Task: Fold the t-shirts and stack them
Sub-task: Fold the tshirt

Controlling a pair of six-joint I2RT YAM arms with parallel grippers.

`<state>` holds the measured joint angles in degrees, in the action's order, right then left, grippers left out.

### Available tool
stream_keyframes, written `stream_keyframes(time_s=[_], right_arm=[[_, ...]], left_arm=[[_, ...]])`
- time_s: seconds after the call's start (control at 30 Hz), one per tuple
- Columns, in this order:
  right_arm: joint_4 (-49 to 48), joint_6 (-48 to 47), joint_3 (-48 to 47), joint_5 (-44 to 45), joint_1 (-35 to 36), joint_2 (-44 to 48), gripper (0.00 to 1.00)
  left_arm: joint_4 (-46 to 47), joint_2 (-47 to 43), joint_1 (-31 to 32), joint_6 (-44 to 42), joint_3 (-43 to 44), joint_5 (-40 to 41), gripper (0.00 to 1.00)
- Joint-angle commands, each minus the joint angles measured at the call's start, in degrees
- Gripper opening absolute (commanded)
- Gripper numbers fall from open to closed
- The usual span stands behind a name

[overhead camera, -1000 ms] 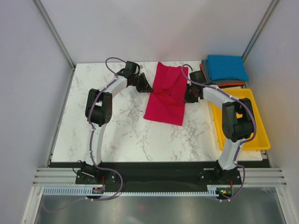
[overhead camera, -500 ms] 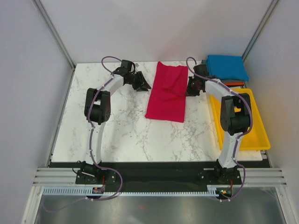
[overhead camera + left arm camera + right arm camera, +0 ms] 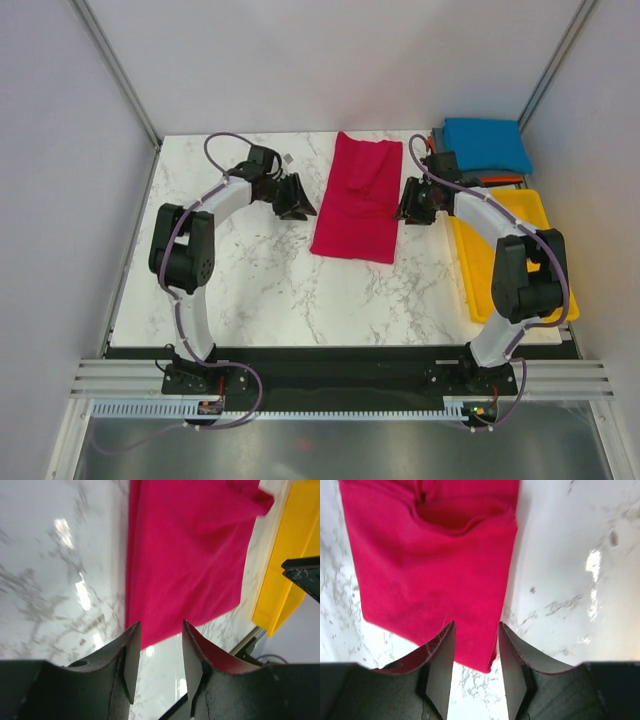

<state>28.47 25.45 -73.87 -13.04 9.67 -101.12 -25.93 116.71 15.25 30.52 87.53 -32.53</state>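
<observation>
Crimson t-shirt (image 3: 357,200) lies outside tray (image 3: 465,265), between left end effector (image 3: 302,203) and right end effector (image 3: 405,205), both released.

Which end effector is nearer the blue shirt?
Right. The right end effector is beside the red shirt's right edge, toward the blue shirt; the left end effector is across the red shirt.

The left arm (image 3: 182,250) and the right arm (image 3: 525,280) are both made of smooth white tubes linked by chunky black drum-shaped joints, and each is mounted on a black base (image 3: 198,379). A thin purple cable (image 3: 208,148) runs along the outside of each arm in loose loops. The left gripper (image 3: 160,625) and the right gripper (image 3: 475,625) each have two matt dark grey fingers (image 3: 131,660), wedge-shaped, with flat, paler, slightly scuffed inner faces that taper to thin tips.
</observation>
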Motion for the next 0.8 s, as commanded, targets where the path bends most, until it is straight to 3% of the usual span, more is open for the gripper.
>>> stream_keyframes(time_s=[0.0, 0.2, 0.57, 0.67, 0.7, 0.77], right_arm=[[0.6, -2.0, 6.0, -3.7, 2.1, 4.7, 0.48], [-1.0, -3.4, 11.5, -5.2, 3.3, 6.9, 0.5], [-7.5, -4.4, 16.9, -9.9, 3.8, 4.4, 0.5], [-9.2, -3.9, 19.0, -11.2, 4.1, 5.0, 0.47], [-9.9, -3.8, 20.1, -11.5, 4.2, 5.1, 0.44], [-10.4, -3.6, 21.0, -11.7, 4.3, 5.8, 0.36]], left_arm=[[2.5, -4.7, 3.6, -3.0, -5.9, 0.6, 0.46], [4.8, -5.4, 5.0, -2.7, -12.9, 2.9, 0.46], [5.8, -3.1, 6.5, -2.8, -14.9, 3.1, 0.45], [6.2, -3.5, 6.6, -2.6, -16.1, 2.1, 0.32], [6.4, -4.2, 6.7, -2.3, -16.9, 1.9, 0.19], [6.5, -5.0, 6.9, -1.6, -18.1, 1.7, 0.07]])
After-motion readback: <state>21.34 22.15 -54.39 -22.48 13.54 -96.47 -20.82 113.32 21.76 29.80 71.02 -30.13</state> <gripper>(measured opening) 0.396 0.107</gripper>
